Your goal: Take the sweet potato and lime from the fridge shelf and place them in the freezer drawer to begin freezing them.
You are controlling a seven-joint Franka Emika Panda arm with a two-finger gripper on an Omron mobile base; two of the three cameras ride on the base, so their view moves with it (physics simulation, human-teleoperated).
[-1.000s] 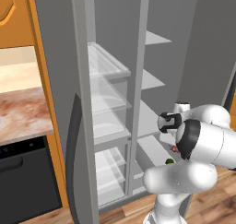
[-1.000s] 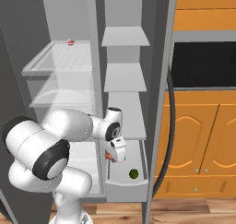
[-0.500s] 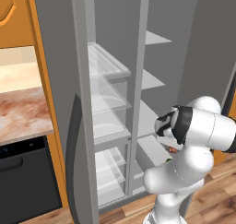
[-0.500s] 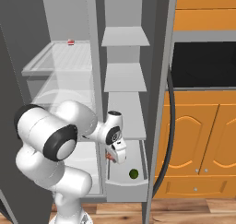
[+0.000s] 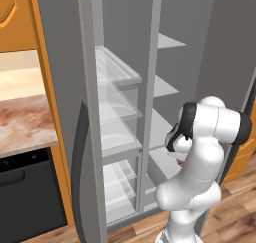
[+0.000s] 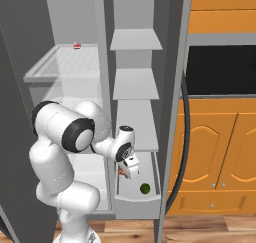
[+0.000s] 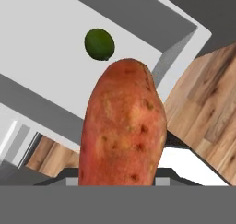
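The sweet potato (image 7: 123,126) sits in the gripper (image 6: 123,173), which is closed on it; in the hand view it rises from the bottom edge, between the fingertips, and stands over the pale floor of the freezer drawer (image 7: 41,38). In the right base view only a small orange bit of it (image 6: 121,172) peeks out at the tip of the hand, just above the left part of the drawer (image 6: 136,199). The lime (image 6: 145,188) lies on the drawer floor, near and to the right of the hand, apart from the sweet potato; in the hand view it shows as a dark green ball (image 7: 99,44) just past the potato's tip. The arm is bent sharply at the elbow, its forearm reaching right and down into the lower part of the narrower compartment, hand tilted downward over the drawer. The sweet potato is an elongated reddish-orange lump with dark brown specks and a rounded top. A small red thing (image 6: 76,45) sits far back on the upper glass shelf (image 6: 60,67).
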